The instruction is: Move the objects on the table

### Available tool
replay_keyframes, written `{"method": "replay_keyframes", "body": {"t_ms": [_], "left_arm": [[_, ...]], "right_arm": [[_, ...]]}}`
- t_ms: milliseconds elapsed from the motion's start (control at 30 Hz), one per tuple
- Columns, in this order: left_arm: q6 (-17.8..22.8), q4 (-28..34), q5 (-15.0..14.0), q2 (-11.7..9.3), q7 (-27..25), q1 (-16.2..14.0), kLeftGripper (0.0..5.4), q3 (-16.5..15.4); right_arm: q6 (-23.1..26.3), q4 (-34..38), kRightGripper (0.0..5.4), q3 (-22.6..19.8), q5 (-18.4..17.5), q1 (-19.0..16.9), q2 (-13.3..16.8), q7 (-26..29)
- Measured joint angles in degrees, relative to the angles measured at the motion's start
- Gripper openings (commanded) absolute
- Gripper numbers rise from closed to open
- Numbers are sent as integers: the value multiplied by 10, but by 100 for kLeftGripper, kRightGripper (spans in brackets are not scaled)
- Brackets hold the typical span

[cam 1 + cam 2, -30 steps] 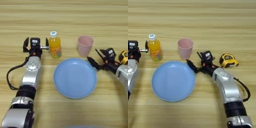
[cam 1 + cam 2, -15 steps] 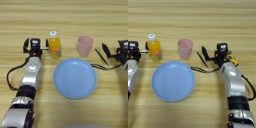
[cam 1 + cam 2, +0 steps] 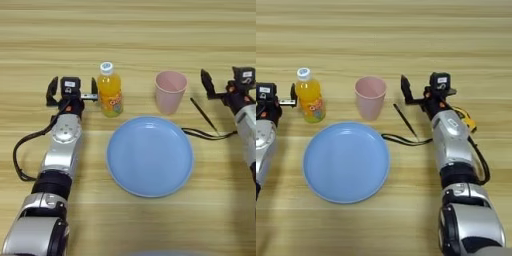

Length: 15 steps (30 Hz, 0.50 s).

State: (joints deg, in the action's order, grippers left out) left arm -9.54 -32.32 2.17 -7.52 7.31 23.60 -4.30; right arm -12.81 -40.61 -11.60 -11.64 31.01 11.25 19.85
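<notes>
While nothing is gripped: blue plate [image 3: 149, 155] nearest, bare. Behind it, juice bottle [image 3: 110, 90] and pink cup [image 3: 170, 91] upright on the table [image 3: 130, 30]. Left gripper [image 3: 71, 92] beside bottle, right gripper [image 3: 421, 92] beside cup, both fingers apart, apparently poised.

Both head-mounted eyes look steeply down, sharing the blue plate [image 3: 149, 156] mid-table [image 3: 130, 30].

— What stands on the table [image 3: 130, 30]?
— A juice bottle [image 3: 110, 90], a pink cup [image 3: 170, 92], a blue plate [image 3: 150, 155].
— The left gripper [image 3: 71, 93]?
— Spread wide just left of the bottle, not holding it
</notes>
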Motion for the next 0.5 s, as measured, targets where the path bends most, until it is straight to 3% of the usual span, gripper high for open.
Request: {"method": "replay_keyframes", "body": {"t_ms": [367,500], "left_arm": [[-2,1,-4,-5,-8,-2,540,-18],[2,47,-5,-3,-6,-27,540,-24]], "right_arm": [[-19,-33,538,8,6,13,-7,-6],[-27,-40,538,9,8,17,-9,-9]]}}
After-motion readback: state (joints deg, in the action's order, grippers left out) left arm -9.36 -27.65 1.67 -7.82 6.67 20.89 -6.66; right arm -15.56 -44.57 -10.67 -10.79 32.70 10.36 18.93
